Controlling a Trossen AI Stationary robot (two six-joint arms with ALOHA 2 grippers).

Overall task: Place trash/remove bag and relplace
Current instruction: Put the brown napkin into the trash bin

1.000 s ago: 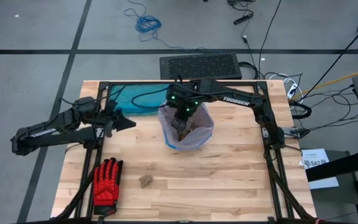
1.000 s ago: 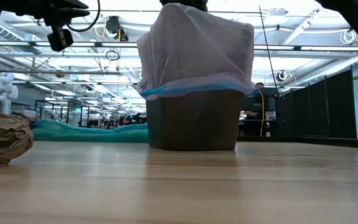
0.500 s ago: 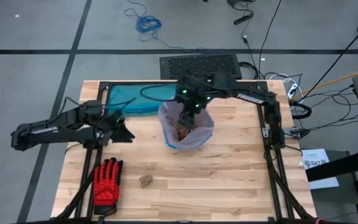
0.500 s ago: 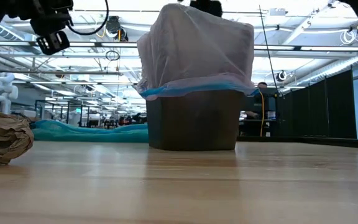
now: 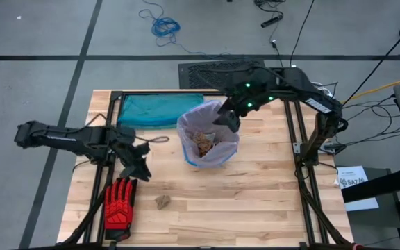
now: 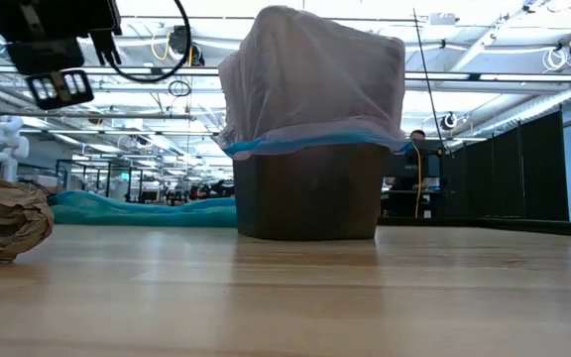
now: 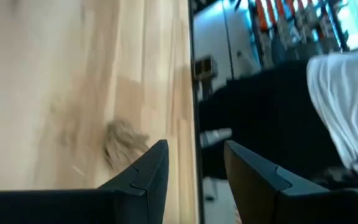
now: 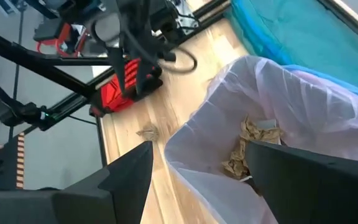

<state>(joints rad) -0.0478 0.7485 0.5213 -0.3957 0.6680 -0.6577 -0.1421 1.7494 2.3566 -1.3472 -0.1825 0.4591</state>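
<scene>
One paper wad point(image 5: 162, 201) lies loose on the table point(image 5: 255, 208), near of centre, just right of the red glove point(image 5: 119, 203). The left gripper point(image 5: 144, 173) hangs released above the table, with the wad to its near right. The right gripper point(image 5: 229, 121), also released and empty, hovers over the far right rim of the bag point(image 5: 217, 154), which lines the bin and holds the other wads. The left arm is judged nearer the loose wad.

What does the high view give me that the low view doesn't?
Only the high view shows the trash inside the bag, the red glove, and both end effectors: left end effector open near the glove, right end effector open at the bag's rim. Only the low view shows the dark bin under the bag. Both show the bag, teal bag and one paper wad on the table.
</scene>
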